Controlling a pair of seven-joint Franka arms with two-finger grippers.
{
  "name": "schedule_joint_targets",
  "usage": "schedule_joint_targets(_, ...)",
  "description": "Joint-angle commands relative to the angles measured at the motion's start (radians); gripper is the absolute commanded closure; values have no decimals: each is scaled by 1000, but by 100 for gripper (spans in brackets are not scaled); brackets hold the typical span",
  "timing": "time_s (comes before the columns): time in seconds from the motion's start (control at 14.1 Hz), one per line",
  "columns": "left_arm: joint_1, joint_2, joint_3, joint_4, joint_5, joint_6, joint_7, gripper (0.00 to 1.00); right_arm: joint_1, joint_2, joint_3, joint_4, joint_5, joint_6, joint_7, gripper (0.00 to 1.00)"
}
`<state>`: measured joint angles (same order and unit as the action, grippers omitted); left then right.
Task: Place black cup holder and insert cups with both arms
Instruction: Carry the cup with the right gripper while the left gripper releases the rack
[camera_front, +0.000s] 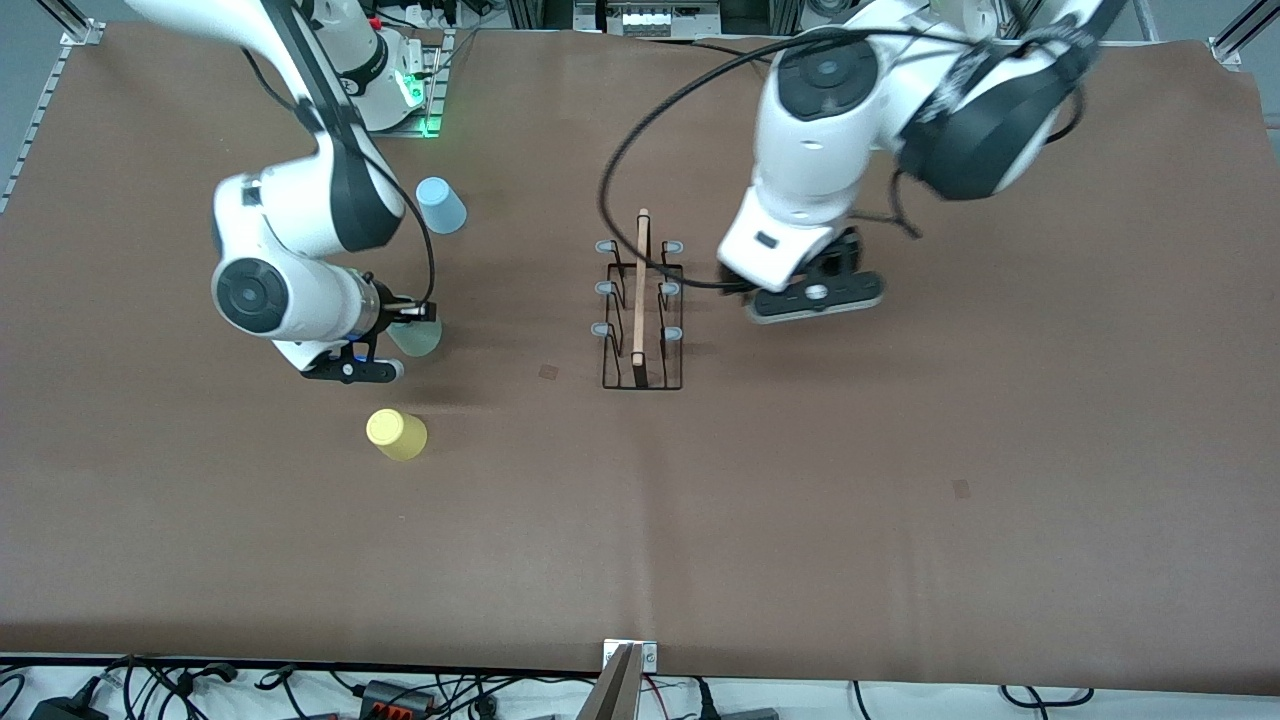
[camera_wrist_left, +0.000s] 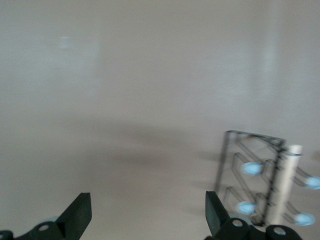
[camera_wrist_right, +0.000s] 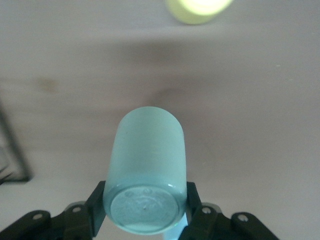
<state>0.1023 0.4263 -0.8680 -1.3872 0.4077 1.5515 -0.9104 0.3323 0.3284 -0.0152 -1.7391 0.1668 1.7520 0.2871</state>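
The black cup holder (camera_front: 642, 300) stands mid-table, its wooden rod handle on top. My left gripper (camera_front: 812, 296) hangs high beside it, toward the left arm's end; in the left wrist view it (camera_wrist_left: 147, 217) is open and empty, with the holder (camera_wrist_left: 262, 182) off to one side. My right gripper (camera_front: 410, 322) is shut on the pale green cup (camera_front: 417, 338), with its fingers (camera_wrist_right: 97, 202) clamped near the cup's base (camera_wrist_right: 146, 175). The light blue cup (camera_front: 440, 205) stands farther from the front camera than the green one. The yellow cup (camera_front: 396, 435) lies nearer and also shows in the right wrist view (camera_wrist_right: 197, 6).
Brown paper (camera_front: 900, 480) covers the table. A metal bracket (camera_front: 625, 680) sits at the table's front edge, with cables below it. The right arm's base (camera_front: 385, 80) stands by the light blue cup.
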Motion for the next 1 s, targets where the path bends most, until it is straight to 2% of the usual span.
schedule_joint_targets(0.0,100,-40,-34,34,-41,-48,147,0,40,8,53,58,77,-63,79,74)
schedule_joint_targets(0.14,167,-40,-36,46,-87,-83,256,0,111,9,98,84,76,-51,177,74)
schedule_joint_targets(0.36,192,-40,-40,60,-90,-90,373,0,229,18,98,105,82,-6,288,74)
schedule_joint_targets(0.64,205,-43,-42,62,-86,-105,501,0,306,35,100,107,86,23,353,74)
schedule_joint_targets(0.78,218,-50,-19,65,-95,-148,536,0,333,58,100,107,85,40,368,74)
schedule_joint_targets(0.92,254,-128,62,42,-150,-145,696,0,349,72,98,107,85,41,373,74)
